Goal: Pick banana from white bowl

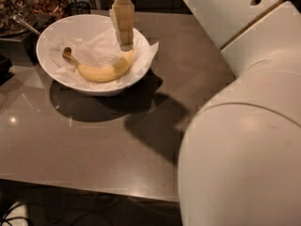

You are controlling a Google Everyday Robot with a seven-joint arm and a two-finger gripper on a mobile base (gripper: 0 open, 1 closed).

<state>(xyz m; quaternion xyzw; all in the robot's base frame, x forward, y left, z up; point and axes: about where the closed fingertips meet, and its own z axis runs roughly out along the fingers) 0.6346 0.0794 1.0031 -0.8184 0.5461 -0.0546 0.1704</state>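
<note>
the banana point(101, 72) lies in the white bowl point(51, 67), on the crumpled white paper point(91, 48) that lines it. it is one curved fruit, pale yellow and smooth. its dark brown stem end points to the far left and its blunt end reaches toward the right side of the bowl. the bowl is wide and round with a glossy, smooth wall. it stands on the far left part of a grey-brown table point(94, 149), which has a flat, slightly shiny top with small spots of reflected light. one corner of the paper hangs out over the right rim.

the gripper point(126, 45) hangs down from the far edge, under a round white wrist part. it looks like a narrow tan column of blocky, matte segments. its tip is in line with the blunt end of the banana in the view. i cannot tell if it touches the fruit or is above it, and i cannot tell how far it is open. the banana rests with its full length on the paper, so it is not lifted.

the robot arm point(244, 149), a big white shell with smooth rounded forms, fills the near right. dark soft shadows fall on the table near the bowl and to its right. at the far left stands a dark dish point(19, 4) with brown pieces, which i cannot name.
</note>
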